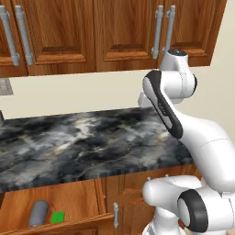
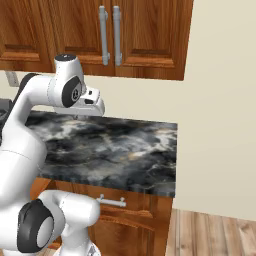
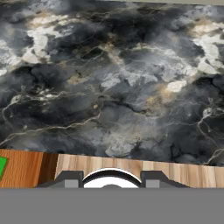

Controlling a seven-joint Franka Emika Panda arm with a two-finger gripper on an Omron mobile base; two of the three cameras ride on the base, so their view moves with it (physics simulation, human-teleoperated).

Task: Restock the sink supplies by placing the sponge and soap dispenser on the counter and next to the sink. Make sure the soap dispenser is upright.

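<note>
The gripper point(image 3: 111, 183) hangs above the counter point(image 1: 92, 142) with its jaws wide open and nothing between them; in the hand view the two dark fingertips point(image 3: 70, 180) rise at the bottom edge over bare marbled stone. Both supplies lie well below and to the left of the jaws, inside an open drawer point(image 1: 69, 202) under the counter's front edge. The soap dispenser point(image 1: 38, 213) is on its side there, its long axis running roughly front to back in the drawer, and which end carries the pump nozzle is too small to tell. The sponge point(image 1: 58, 217) lies flat just beside it on the right, the two close but apparently not touching; a sliver of green also shows at the left edge of the hand view. The coming move, as I judge it, turns on lowering the hand past the counter lip and swinging left into the drawer, since neither item has yet been lifted. The sink cannot be made out. No brand, label or writing is readable on anything
</note>
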